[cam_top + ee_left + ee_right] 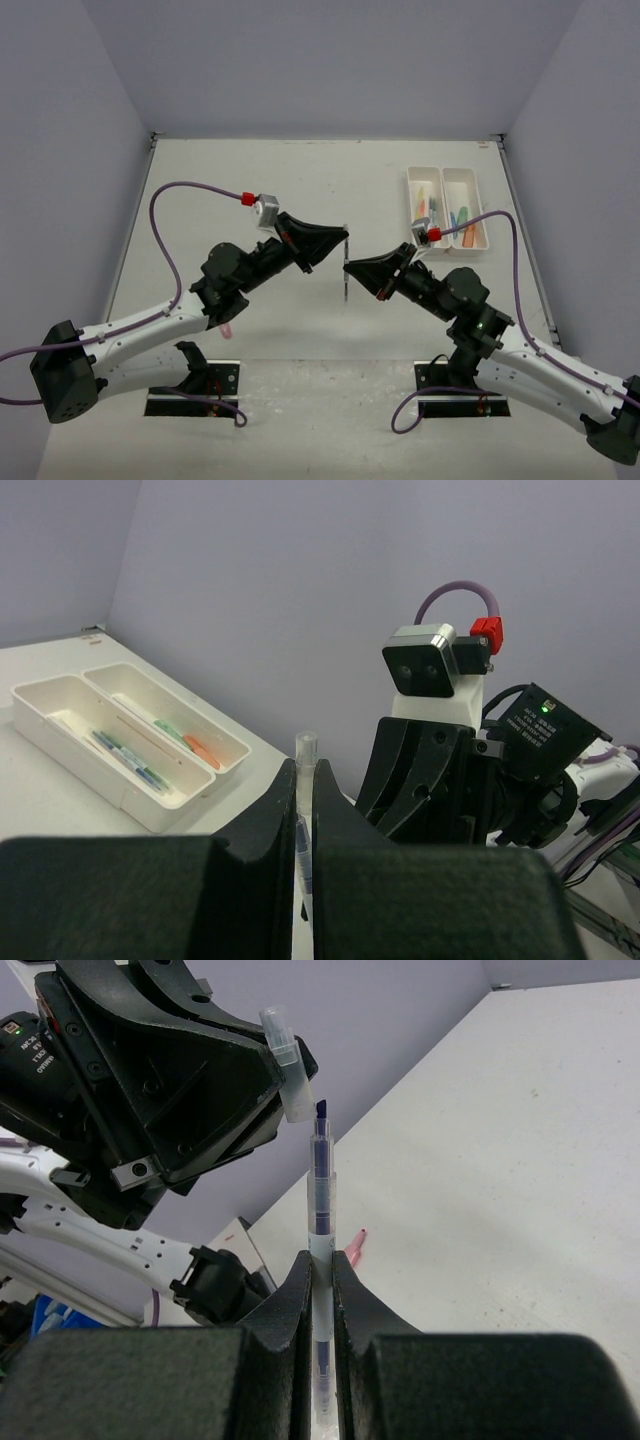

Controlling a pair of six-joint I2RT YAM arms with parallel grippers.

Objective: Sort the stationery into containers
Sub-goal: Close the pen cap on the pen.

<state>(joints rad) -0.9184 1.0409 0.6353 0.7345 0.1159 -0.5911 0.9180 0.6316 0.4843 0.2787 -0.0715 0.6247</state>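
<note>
Above the middle of the table, my right gripper (pixel 321 1260) is shut on a thin blue pen (pixel 320 1195). The pen stands out past the fingertips with its dark tip bare. My left gripper (pixel 305 767) is shut on a clear pen cap (pixel 305 750), seen in the right wrist view as the cap (pixel 284 1058) just up and left of the pen's tip, slightly apart from it. From above, the pen (pixel 346 278) hangs upright between the left gripper (pixel 343 236) and the right gripper (pixel 351 268). Two white containers (pixel 410 195) (pixel 482 208) at the back right hold several coloured pens.
A pink pen (pixel 228 328) lies on the table under the left arm, also seen as the pink pen (pixel 354 1247) in the right wrist view. Both trays (pixel 70 745) (pixel 215 725) sit side by side near the right wall. Purple cables loop over each arm.
</note>
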